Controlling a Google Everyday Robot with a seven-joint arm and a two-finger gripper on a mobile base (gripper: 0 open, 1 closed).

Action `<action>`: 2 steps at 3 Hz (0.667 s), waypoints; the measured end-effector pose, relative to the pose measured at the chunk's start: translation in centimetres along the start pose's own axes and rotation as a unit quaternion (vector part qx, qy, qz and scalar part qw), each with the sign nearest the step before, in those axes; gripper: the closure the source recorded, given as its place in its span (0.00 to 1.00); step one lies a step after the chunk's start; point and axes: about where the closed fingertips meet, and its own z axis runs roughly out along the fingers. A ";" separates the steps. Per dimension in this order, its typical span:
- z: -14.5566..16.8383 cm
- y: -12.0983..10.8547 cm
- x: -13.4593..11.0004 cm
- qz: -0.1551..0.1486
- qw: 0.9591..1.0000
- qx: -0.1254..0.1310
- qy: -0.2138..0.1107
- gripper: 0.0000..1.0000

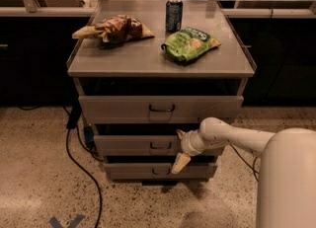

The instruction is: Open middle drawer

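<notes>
The middle drawer is a shallow grey drawer front in the grey cabinet, with a small dark wire handle at its centre. My gripper is in front of this drawer, just right of the handle. It is open, with one cream fingertip at the drawer's top edge and the other hanging down over the gap below. It holds nothing. My white arm reaches in from the right.
A taller drawer is above and a low one below. On the cabinet top lie a brown snack bag, a dark can and a green chip bag. A black cable runs over the floor at left.
</notes>
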 end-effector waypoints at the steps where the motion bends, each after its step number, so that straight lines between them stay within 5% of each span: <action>1: 0.0 0.0 0.0 0.000 1.000 0.000 0.000 0.00; 2: 0.2 1.3 -0.1 0.013 1.000 -0.013 0.014 0.00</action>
